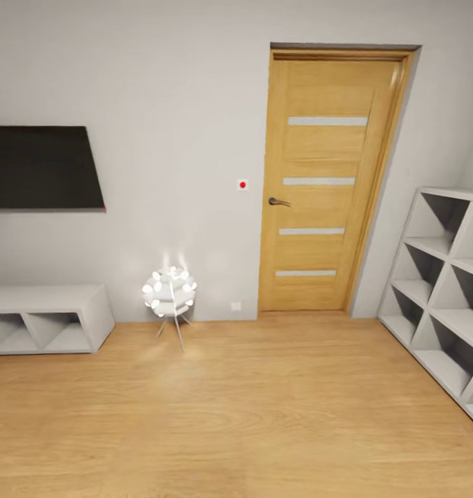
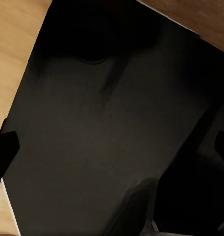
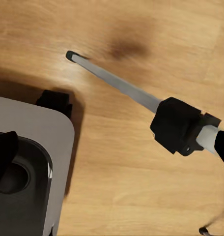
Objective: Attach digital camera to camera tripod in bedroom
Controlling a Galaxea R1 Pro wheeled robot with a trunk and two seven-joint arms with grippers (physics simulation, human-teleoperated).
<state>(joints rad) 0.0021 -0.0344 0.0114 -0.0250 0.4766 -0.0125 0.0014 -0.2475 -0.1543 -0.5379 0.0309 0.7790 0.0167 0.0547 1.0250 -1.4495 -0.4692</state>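
my head camera is facing a pale grey wall across a light wood floor (image 1: 264, 415). i am seeing one wooden door (image 1: 326, 183) with four frosted strips and a dark handle, one black screen (image 1: 39, 167) hanging on the wall, one low white cabinet (image 1: 46, 318) under it, one white spiky ball lamp (image 1: 169, 292) glowing on thin legs just beside that cabinet, and one white shelf unit (image 1: 440, 290) with slanted dividers along the right side.

my right arm is hanging low over the floor, its wrist camera looking down on one silver-grey leg of the camera tripod (image 3: 122, 89) with a black joint and a black foot resting on the wood; a grey and black part of my base (image 3: 31, 162) is sitting near it. i cannot tell how my right end effector is set.

my left wrist camera is looking at a dark, flat surface (image 2: 112, 128) close up, with wood floor at the edges; i cannot tell whether my left end effector is open or closed.
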